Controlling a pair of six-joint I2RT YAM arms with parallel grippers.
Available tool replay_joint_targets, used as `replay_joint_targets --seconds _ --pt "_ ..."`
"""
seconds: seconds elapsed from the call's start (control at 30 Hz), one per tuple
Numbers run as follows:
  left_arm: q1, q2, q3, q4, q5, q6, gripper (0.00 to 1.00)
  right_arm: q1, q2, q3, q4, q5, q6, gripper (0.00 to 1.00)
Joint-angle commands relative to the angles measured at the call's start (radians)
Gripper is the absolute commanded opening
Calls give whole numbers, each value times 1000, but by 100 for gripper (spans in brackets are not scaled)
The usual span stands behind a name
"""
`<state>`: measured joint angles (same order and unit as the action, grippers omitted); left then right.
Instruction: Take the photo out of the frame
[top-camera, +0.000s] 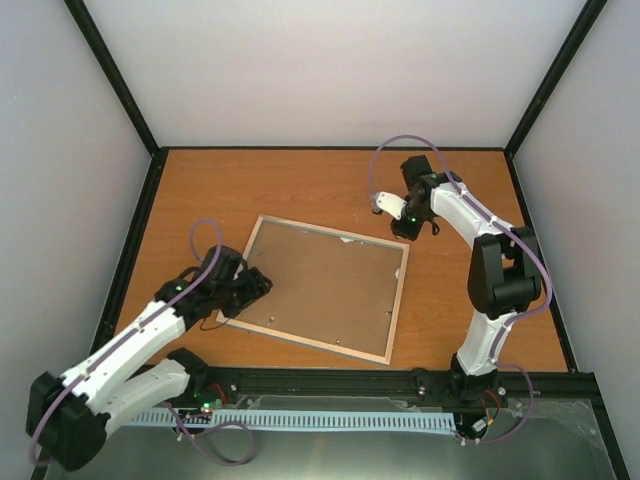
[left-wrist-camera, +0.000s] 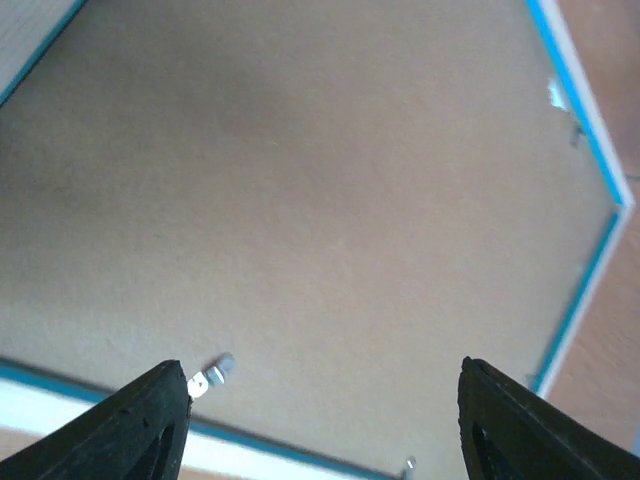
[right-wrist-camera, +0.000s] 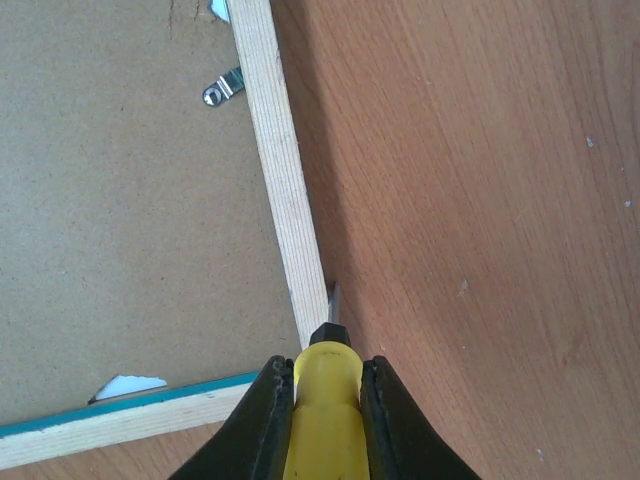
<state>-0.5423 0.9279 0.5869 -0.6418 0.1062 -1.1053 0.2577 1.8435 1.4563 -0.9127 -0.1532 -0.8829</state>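
At the near left, the left end effector (top-camera: 250, 290) is held over the left edge of the frame (top-camera: 397, 305). Its jaws are spread wide and nothing is held between them; in the left wrist view only the brown backing (left-wrist-camera: 320, 200) is seen under them, with a small metal clip (left-wrist-camera: 210, 378) just beside the near turquoise edge.

The frame is laid face down in the middle of the tabletop (top-camera: 300, 185), a little turned, so that the backing is on top. The photo is not seen from this side, so its place cannot be told.

At the far right corner of the frame, the right end effector (right-wrist-camera: 325, 375) is closed on the yellow handle of a screwdriver (right-wrist-camera: 325, 400). The metal tip is placed just beside the outer side of the pale wooden rail, near the corner. Whether it touches the rail cannot be told.
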Motion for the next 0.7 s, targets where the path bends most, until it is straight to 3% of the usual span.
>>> replay_joint_targets --seconds 0.0,0.13,0.33,0.47,0.67 --pt "4 -86 11 -258 104 5 73 2 -22 -20 -3 11 -19 3" --pt "2 -126 -38 -352 128 3 76 3 -18 -14 0 2 -7 3" --pt "2 -141 -189 -231 274 -64 77 4 -31 -22 -6 -8 -3 3" --pt "3 -123 -221 -81 220 -104 77 3 -37 -27 -34 -23 -13 3" --pt "4 48 -150 84 68 -41 78 4 -94 -84 -91 -37 -58 3"
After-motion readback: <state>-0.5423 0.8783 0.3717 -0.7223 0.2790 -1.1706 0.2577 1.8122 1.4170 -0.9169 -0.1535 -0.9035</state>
